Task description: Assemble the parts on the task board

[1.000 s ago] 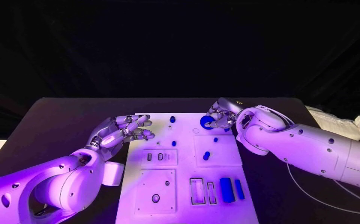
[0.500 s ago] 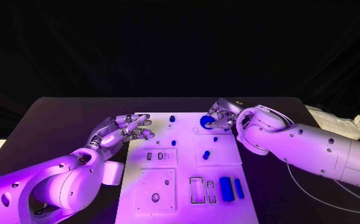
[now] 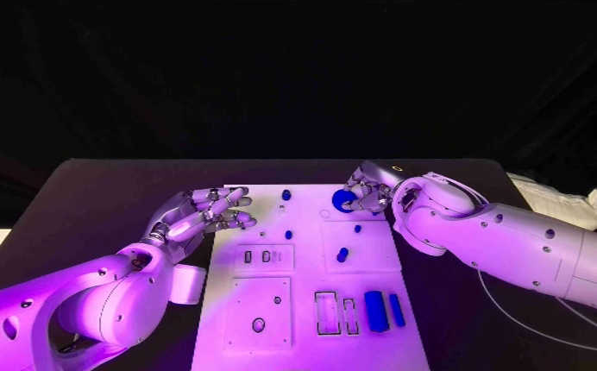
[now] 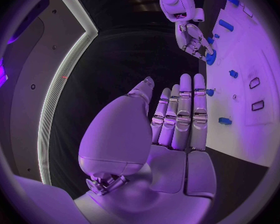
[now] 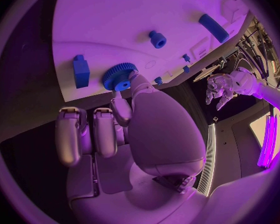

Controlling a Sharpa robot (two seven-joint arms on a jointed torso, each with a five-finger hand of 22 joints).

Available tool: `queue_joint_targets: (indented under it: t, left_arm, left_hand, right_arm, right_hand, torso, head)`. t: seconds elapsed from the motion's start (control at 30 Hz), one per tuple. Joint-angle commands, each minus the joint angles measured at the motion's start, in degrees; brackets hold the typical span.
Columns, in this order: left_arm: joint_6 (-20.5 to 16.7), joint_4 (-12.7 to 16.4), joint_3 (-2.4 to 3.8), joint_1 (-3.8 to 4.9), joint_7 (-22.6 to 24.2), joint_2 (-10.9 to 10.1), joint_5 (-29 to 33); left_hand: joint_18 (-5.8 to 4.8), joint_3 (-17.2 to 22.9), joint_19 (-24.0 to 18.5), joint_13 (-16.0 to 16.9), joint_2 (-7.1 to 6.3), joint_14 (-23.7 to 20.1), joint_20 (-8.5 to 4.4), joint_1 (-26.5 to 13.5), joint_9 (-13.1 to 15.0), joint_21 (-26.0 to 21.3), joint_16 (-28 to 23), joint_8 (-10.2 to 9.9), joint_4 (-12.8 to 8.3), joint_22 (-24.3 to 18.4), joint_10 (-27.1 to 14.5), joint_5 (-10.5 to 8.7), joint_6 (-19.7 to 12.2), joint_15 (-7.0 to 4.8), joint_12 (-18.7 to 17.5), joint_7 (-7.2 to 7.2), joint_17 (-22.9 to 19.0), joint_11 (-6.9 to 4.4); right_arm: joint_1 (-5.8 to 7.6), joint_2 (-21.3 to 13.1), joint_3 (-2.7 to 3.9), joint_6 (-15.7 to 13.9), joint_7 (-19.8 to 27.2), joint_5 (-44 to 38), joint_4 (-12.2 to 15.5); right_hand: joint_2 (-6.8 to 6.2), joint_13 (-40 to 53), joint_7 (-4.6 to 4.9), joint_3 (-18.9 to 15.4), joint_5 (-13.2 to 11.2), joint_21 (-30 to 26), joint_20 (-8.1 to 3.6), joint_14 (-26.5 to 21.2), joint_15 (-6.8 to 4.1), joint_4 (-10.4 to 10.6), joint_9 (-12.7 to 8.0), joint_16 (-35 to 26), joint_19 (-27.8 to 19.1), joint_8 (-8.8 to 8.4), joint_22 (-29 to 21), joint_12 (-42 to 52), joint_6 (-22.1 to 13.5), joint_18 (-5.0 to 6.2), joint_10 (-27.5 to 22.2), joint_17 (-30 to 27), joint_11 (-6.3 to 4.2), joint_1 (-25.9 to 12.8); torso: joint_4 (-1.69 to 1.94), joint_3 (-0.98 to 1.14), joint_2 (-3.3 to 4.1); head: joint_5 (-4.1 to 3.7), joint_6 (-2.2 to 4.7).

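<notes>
Two white arms reach in over the black table [image 3: 112,190] in the head view, one from each side of the white task board [image 3: 304,302]. The right hand [image 3: 361,191] sits at the board's far right corner, its fingertips closed on a blue gear [image 3: 342,200] there. The left hand [image 3: 209,211] hovers at the board's far left edge, fingers loosely spread and holding nothing. Small blue parts dot the board's middle, and two long blue bars [image 3: 383,311] lie side by side near its near right corner. In the left wrist view, the left hand [image 4: 177,119] has its fingers straight and side by side, empty, beside the board's edge [image 4: 239,149]; across the board the right hand [image 4: 192,40] touches the gear [image 4: 211,57]. In the right wrist view, the right hand [image 5: 115,129] pinches the toothed gear [image 5: 119,76] with thumb and finger against the board [image 5: 115,25], a blue block [image 5: 81,70] just beside it.
</notes>
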Motion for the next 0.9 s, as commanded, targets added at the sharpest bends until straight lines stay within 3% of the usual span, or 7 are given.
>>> queue_joint_targets:
  t: [0.03, 0.2, 0.33, 0.5, 0.67, 0.8, 0.9]
  left_arm:
    - [1.0, 0.1, 0.05, 0.06, 0.4, 0.1, 0.1]
    - [1.0, 0.1, 0.05, 0.06, 0.4, 0.1, 0.1]
    - [1.0, 0.1, 0.05, 0.06, 0.4, 0.1, 0.1]
    - [1.0, 0.1, 0.05, 0.06, 0.4, 0.1, 0.1]
    - [1.0, 0.0, 0.05, 0.06, 0.3, 0.1, 0.3]
    - [0.9, 0.0, 0.05, 0.06, 0.1, 0.1, 0.3]
    - [0.8, -0.1, 0.05, 0.06, 0.1, 0.1, 0.3]
  left_hand:
    - [1.04, 0.1, 0.3, 0.0, 0.10, 0.0, -0.01, 0.6, 0.0, -0.4, 0.1, -0.4, -0.4, -0.1, -0.1, 0.27, -0.1, 0.20, -0.4, 0.38, 0.1, 0.16]
    - [1.05, 0.1, 0.3, 0.0, 0.18, 0.0, -0.01, 0.7, 0.0, -0.4, 0.1, -0.4, -0.4, -0.1, -0.1, 0.28, 0.0, 0.19, -0.4, 0.36, 0.1, 0.14]
    - [1.05, 0.2, 0.3, 0.0, 0.27, 0.0, -0.02, 0.7, 0.0, -0.4, 0.1, -0.4, -0.5, -0.1, 0.0, 0.26, 0.0, 0.17, -0.4, 0.34, 0.2, 0.12]
    - [1.05, 0.2, 0.4, 0.0, 0.28, 0.0, -0.02, 0.8, 0.0, -0.4, 0.1, -0.4, -0.5, -0.1, 0.0, 0.26, 0.0, 0.17, -0.4, 0.33, 0.2, 0.12]
    - [1.05, 0.2, 0.4, 0.0, 0.28, 0.0, -0.02, 0.8, 0.0, -0.4, 0.1, -0.4, -0.5, -0.1, 0.0, 0.26, 0.0, 0.17, -0.4, 0.33, 0.2, 0.12]
    - [1.06, 0.2, 0.4, 0.0, 0.47, 0.0, -0.04, 0.9, 0.0, -0.4, 0.1, -0.4, -0.6, -0.1, 0.0, 0.21, 0.0, 0.14, -0.4, 0.33, 0.3, 0.10]
    - [1.07, 0.2, 0.4, 0.0, 0.49, 0.0, -0.04, 0.9, 0.0, -0.4, 0.1, -0.4, -0.6, -0.1, 0.0, 0.21, 0.0, 0.14, -0.4, 0.33, 0.3, 0.10]
  right_arm:
    - [-0.46, 0.1, -0.16, 1.3, 0.0, -3.0, 0.0]
    - [-0.72, 0.4, -0.16, -0.8, 0.4, -4.1, 0.5]
    - [-0.84, 0.6, -0.16, -2.9, 0.9, -5.0, 1.2]
    - [-0.89, 1.2, -0.15, -5.0, 1.2, -5.4, 2.5]
    - [-0.90, 2.6, 0.03, -6.2, 0.9, -6.5, 4.2]
    - [-0.89, 4.1, 0.10, -6.4, 0.6, -8.0, 5.2]
    - [-0.85, 5.2, 0.12, -6.1, 0.5, -9.1, 5.6]
  right_hand:
    - [0.79, 0.7, -0.15, 1.1, -1.5, 0.3, 0.00, 3.5, 0.17, -0.2, 0.2, 0.4, 0.5, 0.45, 3.4, 0.9, 1.3, -0.49, 1.0, 1.4, -0.36, 1.2]
    - [2.27, 1.5, -0.84, 3.6, -4.4, 0.5, -0.34, 3.5, -0.27, -0.8, 0.5, 0.6, 0.7, 1.14, 3.9, 1.5, 3.5, -0.58, 1.3, 1.7, -0.93, 2.0]
    - [2.63, 1.6, -0.98, 4.6, -3.8, 0.6, -0.48, 3.5, -0.39, -0.8, 0.5, 0.6, 0.8, 1.07, 4.0, 1.4, 3.8, -0.59, 1.3, 1.8, -1.05, 2.0]
    - [2.47, 1.7, -0.99, 5.1, -3.7, 0.6, -0.56, 3.5, -0.43, -0.6, 0.5, 0.6, 0.8, 0.90, 4.1, 1.3, 4.0, -0.62, 1.3, 1.8, -1.07, 1.4]
    - [2.22, 1.6, -0.87, 5.6, -3.5, 0.6, -0.58, 3.5, -0.39, -0.3, 0.3, 0.5, 0.8, 0.44, 4.0, 1.1, 3.6, -0.61, 1.3, 1.6, -0.99, 0.7]
    - [2.10, 1.6, -0.83, 5.9, -3.4, 0.6, -0.57, 3.5, -0.37, -0.2, 0.3, 0.5, 0.8, 0.29, 4.0, 1.0, 3.6, -0.60, 1.3, 1.7, -0.95, 0.4]
    - [1.90, 1.6, -0.79, 6.1, -3.2, 0.6, -0.55, 3.5, -0.33, 0.0, 0.2, 0.5, 0.7, 0.12, 4.0, 0.9, 3.6, -0.60, 1.3, 1.6, -0.91, -0.1]
  torso:
    - [-0.01, -0.03, 0.02]
    - [0.02, -0.03, 0.01]
    - [-0.01, -0.05, -0.03]
    - [0.10, -0.09, -0.01]
    - [0.10, 0.01, -0.03]
    - [0.33, -0.19, -0.04]
    - [0.33, -0.18, -0.02]
  head:
    - [-0.03, -0.06]
    - [-0.01, -0.16]
    - [0.05, -0.08]
    - [0.08, -0.21]
    - [0.55, -0.25]
    - [0.69, -0.29]
    - [0.95, -0.32]
